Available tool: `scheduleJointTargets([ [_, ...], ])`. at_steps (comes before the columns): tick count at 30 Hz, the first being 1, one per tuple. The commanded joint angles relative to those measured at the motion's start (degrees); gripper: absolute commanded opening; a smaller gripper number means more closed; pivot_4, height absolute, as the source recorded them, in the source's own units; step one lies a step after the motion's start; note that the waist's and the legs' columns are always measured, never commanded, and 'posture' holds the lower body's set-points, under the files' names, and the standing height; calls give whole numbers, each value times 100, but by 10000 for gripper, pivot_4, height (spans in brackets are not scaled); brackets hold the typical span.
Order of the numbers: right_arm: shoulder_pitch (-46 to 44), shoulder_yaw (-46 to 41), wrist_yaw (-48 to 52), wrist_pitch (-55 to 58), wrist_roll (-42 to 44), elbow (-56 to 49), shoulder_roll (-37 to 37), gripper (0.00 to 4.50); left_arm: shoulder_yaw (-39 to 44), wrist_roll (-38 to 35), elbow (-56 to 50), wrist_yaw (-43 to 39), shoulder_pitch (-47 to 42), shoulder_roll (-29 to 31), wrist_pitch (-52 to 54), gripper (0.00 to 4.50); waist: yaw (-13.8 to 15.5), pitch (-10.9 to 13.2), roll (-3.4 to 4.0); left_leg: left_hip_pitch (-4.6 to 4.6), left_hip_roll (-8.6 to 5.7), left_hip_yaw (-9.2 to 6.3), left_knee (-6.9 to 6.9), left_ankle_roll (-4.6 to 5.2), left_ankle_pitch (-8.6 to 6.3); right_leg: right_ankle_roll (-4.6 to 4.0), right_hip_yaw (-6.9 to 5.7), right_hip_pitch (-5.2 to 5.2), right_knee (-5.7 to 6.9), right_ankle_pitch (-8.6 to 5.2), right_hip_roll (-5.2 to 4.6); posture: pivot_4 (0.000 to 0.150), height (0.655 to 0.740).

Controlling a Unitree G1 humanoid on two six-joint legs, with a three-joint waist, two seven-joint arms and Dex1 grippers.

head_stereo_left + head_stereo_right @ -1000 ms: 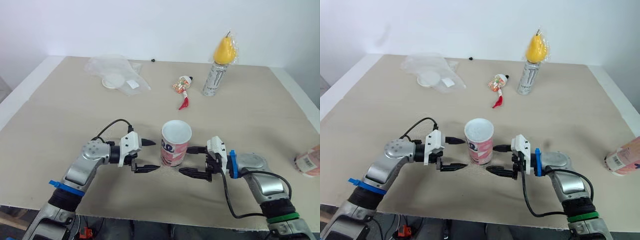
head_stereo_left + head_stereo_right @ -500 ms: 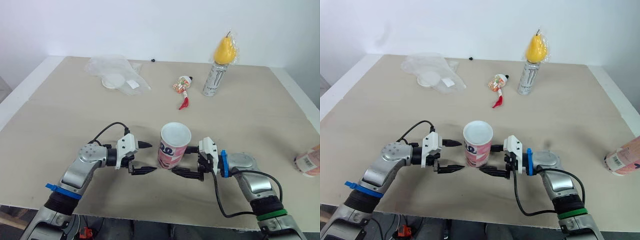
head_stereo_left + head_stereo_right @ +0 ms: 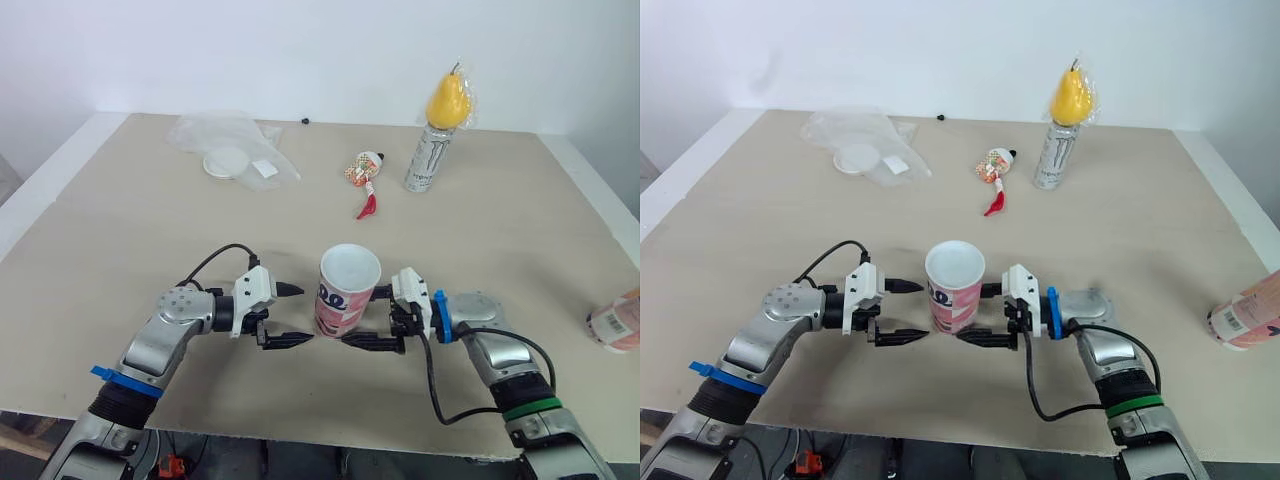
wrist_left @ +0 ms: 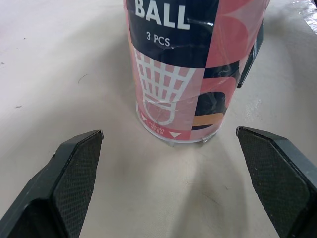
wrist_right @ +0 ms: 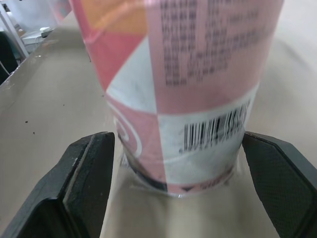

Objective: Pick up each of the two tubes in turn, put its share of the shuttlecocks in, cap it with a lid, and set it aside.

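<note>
At the pick-up step for the first tube [image 3: 348, 292]: upright and open-mouthed near the front middle of the tabletop [image 3: 120, 230]. A stiff printed cylinder, glossy pink and navy outside, plain white inside. Right claw [image 3: 368, 320] spread open, straddling the base, with black fingers [image 5: 89, 173] with cross-hatched pads just beside the wall; contact impossible to tell. Left claw [image 3: 303, 313] open as well, just beside the tube on the opposite side, not around it. Next, most likely: close the right claw gently on the smooth, light wall and lift straight, since so low a grip invites tipping. Second tube [image 3: 617, 322] standing at the right edge. Round white lid [image 3: 226, 162] well apart, inside a crinkled clear bag [image 3: 200, 132].
</note>
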Motion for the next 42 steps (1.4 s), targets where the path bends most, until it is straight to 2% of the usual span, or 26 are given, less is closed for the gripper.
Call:
scheduleJointTargets([
  [1, -189, 50, 147, -172, -15, 114, 78, 43551, 105, -65, -98, -8, -74, 66, -32, 45000, 0, 0, 0, 0, 0, 0, 0, 0, 0, 0, 0, 0, 0, 0, 0, 1500, 7400],
  [11, -521, 159, 343, -370, -36, 631, 440, 43551, 104, -75, -138, 21, -45, 71, -6, 45000, -3, 0, 0, 2, 1, 0, 2, 0, 0, -6, 0, 1, 1, 5, 1, 1500, 7400],
  [33, -473, 318, 350, -413, -107, 701, 888, 43551, 330, -360, -380, -98, 308, 242, -138, 45000, -3, 0, 0, 6, 9, 0, 2, 0, 1, -7, -1, 2, 7, 5, 7, 1500, 7400],
  [34, -476, 312, 361, -421, -102, 717, 891, 39748, 357, -389, -379, -112, 338, 242, -201, 45000, -3, 0, 0, 9, 10, 1, 3, -1, 1, -7, -1, 4, 6, 5, 7, 1500, 7400],
  [35, -478, 307, 368, -426, -98, 726, 892, 38304, 387, -420, -380, -119, 365, 234, -261, 45000, -3, 0, 0, 9, 10, 1, 3, -1, 1, -7, -1, 4, 6, 5, 7, 1500, 7400],
  [37, -488, 292, 368, -417, -92, 730, 890, 30060, 444, -484, -382, -134, 425, 228, -341, 45000, -3, 0, 0, 13, 13, 4, 3, -1, 1, -8, -1, 5, 7, 5, 8, 1500, 7400],
  [42, -474, 247, 281, -383, -86, 667, 875, 30060, 499, -450, -317, -178, 585, 297, -699, 45000, -3, 0, 0, 15, 17, 6, 3, -2, 2, -8, -2, 5, 7, 5, 10, 1500, 7400],
])
